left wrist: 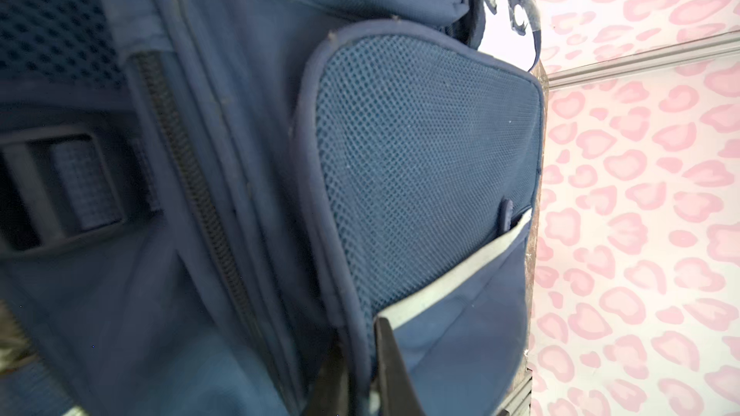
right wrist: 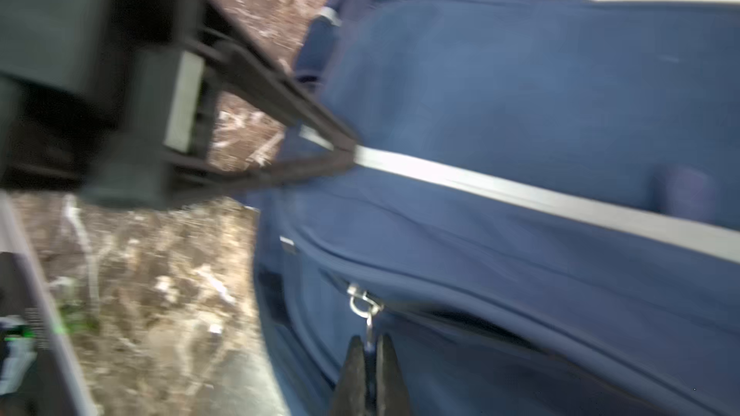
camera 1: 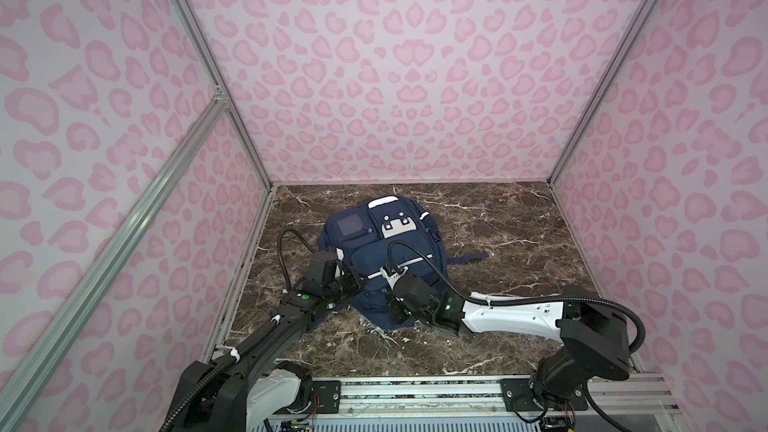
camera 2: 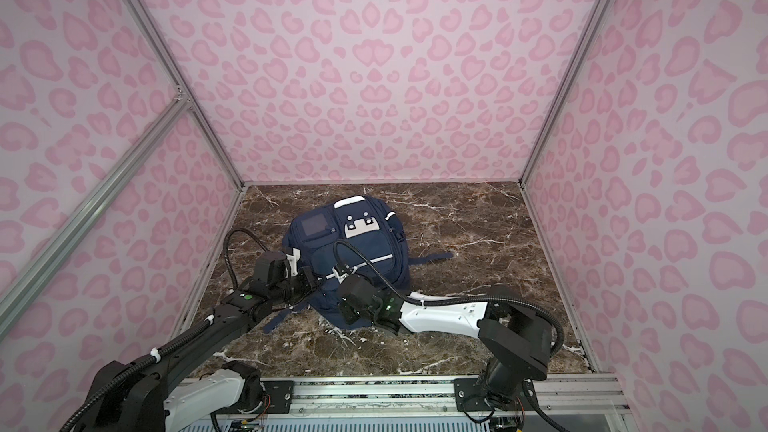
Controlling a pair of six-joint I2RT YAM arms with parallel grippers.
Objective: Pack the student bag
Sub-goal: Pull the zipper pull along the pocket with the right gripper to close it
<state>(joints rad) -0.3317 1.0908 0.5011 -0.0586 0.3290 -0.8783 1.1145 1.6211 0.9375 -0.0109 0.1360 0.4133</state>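
The student bag [camera 1: 374, 238] [camera 2: 357, 243], navy with white stripes and a dotted white patch, lies face-up on the marble table in both top views. My left gripper [camera 1: 358, 281] [camera 2: 311, 280] is at its left side. It is shut on the piped edge of the mesh side pocket [left wrist: 420, 154], beside the end of a white stripe [right wrist: 520, 198]; the jaws [left wrist: 362, 358] pinch the fabric. My right gripper [camera 1: 395, 313] [camera 2: 347, 313] is at the bag's near end, shut [right wrist: 370, 348] on a metal zip pull [right wrist: 362, 306]. The zip beside the pull gapes slightly.
The marble tabletop [camera 1: 519, 243] is boxed in by pink patterned walls on three sides. An aluminium rail [camera 1: 415, 392] runs along the front edge. One bag strap [camera 1: 469, 257] trails right on the table, another [camera 2: 282, 317] lies under the left arm.
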